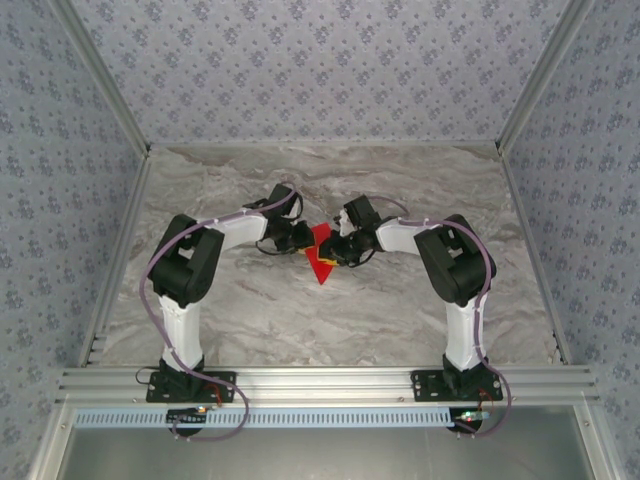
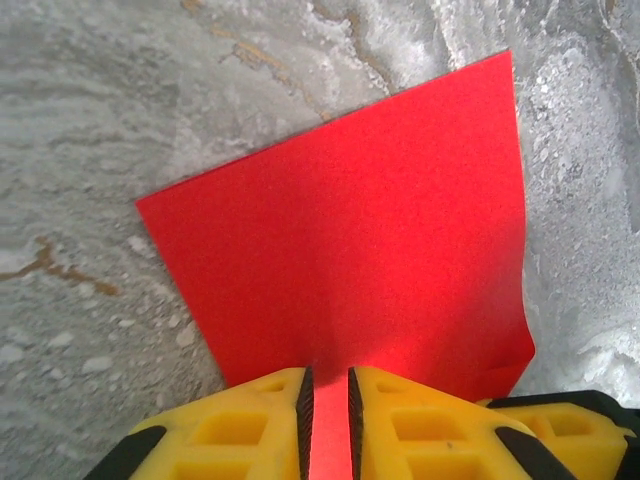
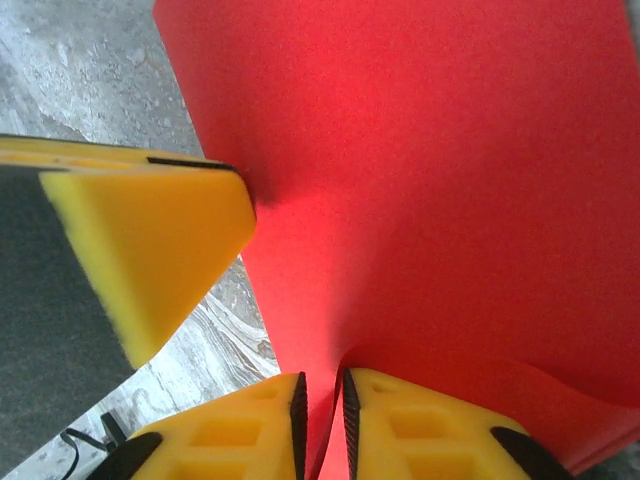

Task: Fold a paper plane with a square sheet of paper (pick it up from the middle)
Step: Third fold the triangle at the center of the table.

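Top external: marbled tabletop (image 1: pixel 400 320), both arms reaching in to its middle. Left gripper (image 1: pixel 298 240) and right gripper (image 1: pixel 347 250) face each other across the square sheet of paper (image 1: pixel 320 262), which lies between them as a red wedge with its point towards the arm bases. Placement judged deliberate: one gripper per side to work the sheet from its centre.

Left wrist: left gripper (image 2: pixel 328 378) with its yellow fingers set narrow and a strip of red running into the slot. The sheet (image 2: pixel 350 220) spreads forward from the tips over the stone (image 2: pixel 80 150), its right edge slightly curled. Whether the pads actually pinch the paper cannot be told.

Right wrist: right gripper (image 3: pixel 320 385), fingers likewise narrow. The sheet (image 3: pixel 450 180) bends up into the gap, with a raised lip at lower right. A further yellow finger (image 3: pixel 150 240), judged to be the left arm's, presses close at the paper's left edge, probably steadying it. Firm clamping here cannot be told either
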You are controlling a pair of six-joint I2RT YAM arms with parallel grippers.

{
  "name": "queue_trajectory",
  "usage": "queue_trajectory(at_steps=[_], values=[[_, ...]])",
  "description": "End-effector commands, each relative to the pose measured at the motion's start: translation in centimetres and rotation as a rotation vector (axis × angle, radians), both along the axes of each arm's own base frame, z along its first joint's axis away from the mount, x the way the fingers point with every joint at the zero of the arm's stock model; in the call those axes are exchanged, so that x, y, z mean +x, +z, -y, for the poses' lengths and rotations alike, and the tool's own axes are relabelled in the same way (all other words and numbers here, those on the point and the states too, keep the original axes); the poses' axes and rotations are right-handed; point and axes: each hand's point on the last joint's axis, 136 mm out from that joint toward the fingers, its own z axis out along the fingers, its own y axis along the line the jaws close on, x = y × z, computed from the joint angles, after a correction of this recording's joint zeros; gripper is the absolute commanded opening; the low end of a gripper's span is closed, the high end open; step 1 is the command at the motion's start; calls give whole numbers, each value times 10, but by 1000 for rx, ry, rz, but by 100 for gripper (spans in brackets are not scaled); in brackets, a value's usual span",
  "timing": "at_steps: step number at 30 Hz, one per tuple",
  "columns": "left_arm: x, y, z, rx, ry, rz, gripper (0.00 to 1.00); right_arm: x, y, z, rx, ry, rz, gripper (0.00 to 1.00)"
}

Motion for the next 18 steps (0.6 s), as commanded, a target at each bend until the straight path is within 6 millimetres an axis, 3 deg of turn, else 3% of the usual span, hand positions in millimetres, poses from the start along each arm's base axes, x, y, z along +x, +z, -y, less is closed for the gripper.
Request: queue_trajectory(at_steps=[1, 6, 12, 15, 18], values=[[12, 35, -17, -3, 76, 59, 22, -17, -41, 22, -141, -17, -83, 26], [8, 44, -33, -23, 141, 73, 23, -20, -45, 24, -152, -18, -89, 37], [-2, 53, -27, -96, 122, 82, 24, -22, -47, 26, -158, -15, -90, 44], [-8, 55, -16, -147, 79, 73, 22, -22, -49, 28, -164, -17, -92, 40], [-15, 55, -1, -180, 30, 62, 19, -24, -52, 32, -183, -17, -97, 29]])
